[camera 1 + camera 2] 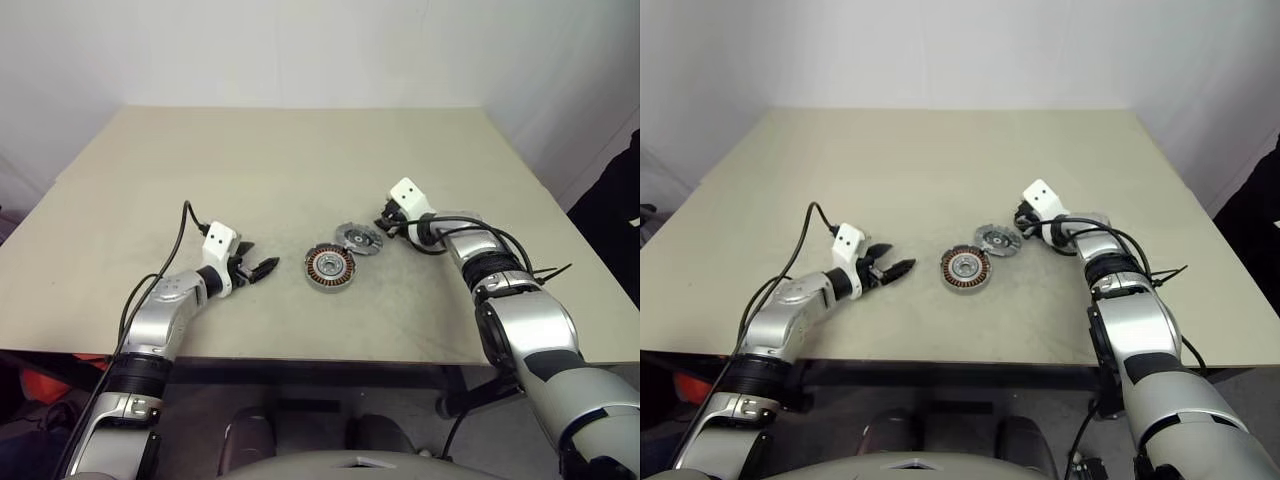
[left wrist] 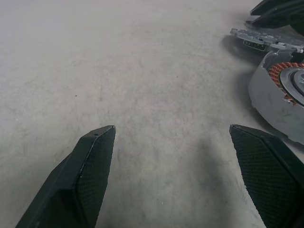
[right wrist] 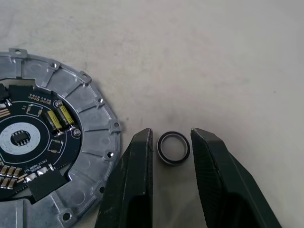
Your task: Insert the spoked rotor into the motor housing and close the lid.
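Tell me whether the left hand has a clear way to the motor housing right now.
Probably yes. The left hand stands open, pointing toward the motor housing, with only bare table between them. The lid lies beyond the housing, off that line.

- Motor housing, copper windings around a silver centre: one.
- Grey ribbed disc carrying a dark circuit board, the lid: one.
- Small metal ring: one.
- Tabletop: one.
- Pincers: two, left pincer and right pincer, each with two black fingers.
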Action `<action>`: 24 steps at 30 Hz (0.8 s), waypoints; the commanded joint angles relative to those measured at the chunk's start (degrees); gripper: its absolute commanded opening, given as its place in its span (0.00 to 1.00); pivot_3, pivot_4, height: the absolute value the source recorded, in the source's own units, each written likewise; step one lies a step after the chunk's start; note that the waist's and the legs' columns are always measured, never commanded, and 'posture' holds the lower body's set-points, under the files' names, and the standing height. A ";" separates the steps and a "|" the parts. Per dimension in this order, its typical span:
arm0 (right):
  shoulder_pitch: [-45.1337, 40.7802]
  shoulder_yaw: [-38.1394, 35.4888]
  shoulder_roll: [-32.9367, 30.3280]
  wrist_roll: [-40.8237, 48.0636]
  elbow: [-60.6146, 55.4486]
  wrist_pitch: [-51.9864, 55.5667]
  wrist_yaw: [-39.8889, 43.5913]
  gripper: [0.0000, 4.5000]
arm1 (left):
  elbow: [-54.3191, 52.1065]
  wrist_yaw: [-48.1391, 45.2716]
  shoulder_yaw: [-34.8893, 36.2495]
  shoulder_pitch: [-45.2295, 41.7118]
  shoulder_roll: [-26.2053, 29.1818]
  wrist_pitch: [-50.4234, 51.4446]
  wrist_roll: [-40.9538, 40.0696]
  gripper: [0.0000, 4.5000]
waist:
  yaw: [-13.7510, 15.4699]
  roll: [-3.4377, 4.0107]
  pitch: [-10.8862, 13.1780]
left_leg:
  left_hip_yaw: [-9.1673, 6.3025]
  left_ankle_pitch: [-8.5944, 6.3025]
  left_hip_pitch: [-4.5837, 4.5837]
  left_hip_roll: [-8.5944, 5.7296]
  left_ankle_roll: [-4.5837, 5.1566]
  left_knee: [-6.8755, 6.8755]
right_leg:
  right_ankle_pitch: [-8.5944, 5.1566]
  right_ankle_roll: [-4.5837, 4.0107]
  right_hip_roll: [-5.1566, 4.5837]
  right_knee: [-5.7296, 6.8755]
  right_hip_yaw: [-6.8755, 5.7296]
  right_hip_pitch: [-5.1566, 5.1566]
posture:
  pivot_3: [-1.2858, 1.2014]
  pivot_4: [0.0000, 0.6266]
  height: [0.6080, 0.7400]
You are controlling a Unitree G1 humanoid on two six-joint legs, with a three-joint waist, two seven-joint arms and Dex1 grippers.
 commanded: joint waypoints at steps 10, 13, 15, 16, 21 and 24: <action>-0.17 -2.37 0.20 1.38 1.73 1.88 -2.30 0.28 | -2.07 0.01 0.40 0.31 0.45 -0.16 0.15 0.91 | 0.04 0.01 0.00 | 0.00 0.01 0.01 0.00 -0.01 0.00 | 0.00 -0.01 -0.01 0.01 -0.05 0.04 | 0.52 0.00 1.00; -0.38 -3.24 0.34 2.21 1.98 2.94 -2.30 0.28 | -1.95 -0.10 0.19 0.35 0.46 -0.19 0.31 0.91 | 0.05 0.01 0.00 | 0.00 0.01 0.01 0.00 -0.01 0.00 | 0.00 -0.01 -0.01 0.01 -0.09 0.06 | 0.52 0.00 1.00; -0.39 -3.34 0.46 2.24 1.95 3.40 -1.93 0.28 | -1.86 -0.15 -0.06 0.30 0.41 -0.21 0.53 0.91 | 0.05 0.01 0.00 | 0.00 0.01 0.01 0.00 -0.01 0.00 | -0.01 -0.01 -0.02 0.00 -0.10 0.06 | 0.52 0.00 1.00; -0.37 -3.39 0.52 2.28 1.90 3.57 -1.71 0.28 | -1.80 -0.19 -0.15 0.27 0.38 -0.23 0.62 0.91 | 0.04 0.01 0.00 | 0.00 0.01 0.01 0.01 -0.01 0.00 | -0.01 -0.01 -0.01 0.00 -0.11 0.06 | 0.52 0.00 1.00; -0.16 -3.29 0.60 2.27 1.68 3.65 -1.71 0.28 | -1.61 -0.39 -0.20 0.27 0.40 -0.34 1.03 0.91 | 0.04 0.01 0.00 | 0.00 0.01 0.01 0.01 -0.02 0.00 | -0.01 -0.02 -0.01 0.00 -0.15 0.08 | 0.52 0.00 1.00; -0.20 -3.77 0.70 2.66 1.68 3.67 -2.19 0.28 | -1.65 -0.45 -0.22 0.35 0.39 -0.33 1.19 0.91 | 0.04 0.01 0.00 | 0.00 0.01 0.01 0.02 -0.02 0.00 | -0.02 -0.03 -0.01 0.00 -0.16 0.08 | 0.52 0.00 1.00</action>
